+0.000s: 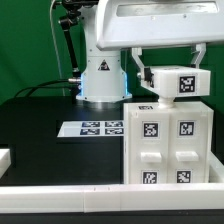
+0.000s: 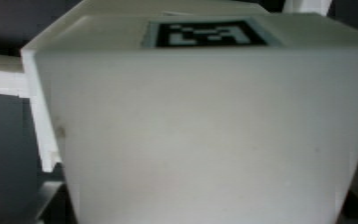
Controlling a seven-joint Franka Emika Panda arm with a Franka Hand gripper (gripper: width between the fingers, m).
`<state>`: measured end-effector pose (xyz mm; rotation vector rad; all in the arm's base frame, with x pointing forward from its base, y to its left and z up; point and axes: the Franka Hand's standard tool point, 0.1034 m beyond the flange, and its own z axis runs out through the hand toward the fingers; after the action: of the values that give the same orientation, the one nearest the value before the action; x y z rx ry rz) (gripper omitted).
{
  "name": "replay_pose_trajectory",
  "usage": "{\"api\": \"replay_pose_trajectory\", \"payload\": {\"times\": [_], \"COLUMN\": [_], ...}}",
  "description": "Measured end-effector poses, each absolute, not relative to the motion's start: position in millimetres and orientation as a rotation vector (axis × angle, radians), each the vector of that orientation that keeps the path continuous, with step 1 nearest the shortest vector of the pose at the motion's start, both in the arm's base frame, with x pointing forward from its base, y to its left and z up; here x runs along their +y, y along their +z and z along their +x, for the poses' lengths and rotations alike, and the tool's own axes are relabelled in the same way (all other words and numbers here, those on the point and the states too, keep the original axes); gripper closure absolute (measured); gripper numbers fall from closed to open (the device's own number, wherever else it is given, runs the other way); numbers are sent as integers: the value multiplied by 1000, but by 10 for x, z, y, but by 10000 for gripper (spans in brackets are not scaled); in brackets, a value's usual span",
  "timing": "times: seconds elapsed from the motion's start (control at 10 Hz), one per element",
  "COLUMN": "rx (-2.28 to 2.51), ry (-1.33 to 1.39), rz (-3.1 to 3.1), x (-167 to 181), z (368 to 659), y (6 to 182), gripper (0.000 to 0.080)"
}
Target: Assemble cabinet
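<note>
The cabinet (image 1: 165, 150) is a large white box with tagged front panels, standing at the exterior view's right. My gripper (image 1: 168, 72) is just above its top, shut on a smaller white cabinet piece (image 1: 180, 84) with a black-and-white tag. The piece's underside is at the cabinet's top; I cannot tell if they touch. In the wrist view the held piece (image 2: 185, 130) fills the frame, its tag at the far end. The gripper (image 2: 197, 208) shows only as dark fingers at the piece's two sides.
The marker board (image 1: 95, 127) lies flat on the black table in front of the robot base (image 1: 100, 80). A long white rail (image 1: 90, 196) runs along the table's front edge. The corner of another white part (image 1: 5, 157) shows at the left edge.
</note>
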<state>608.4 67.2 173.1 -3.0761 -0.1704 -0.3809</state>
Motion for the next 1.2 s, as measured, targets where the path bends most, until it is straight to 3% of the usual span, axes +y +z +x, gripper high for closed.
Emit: {"api": "replay_pose_trajectory", "payload": {"times": [0.8,1.2], "rx": [-177,-180], "ry": [-443,-503], "rz": [-3078,-3075], "x": [573,574], "z": [5943,6028], "y": [1641,1590], "gripper": [236,236]}}
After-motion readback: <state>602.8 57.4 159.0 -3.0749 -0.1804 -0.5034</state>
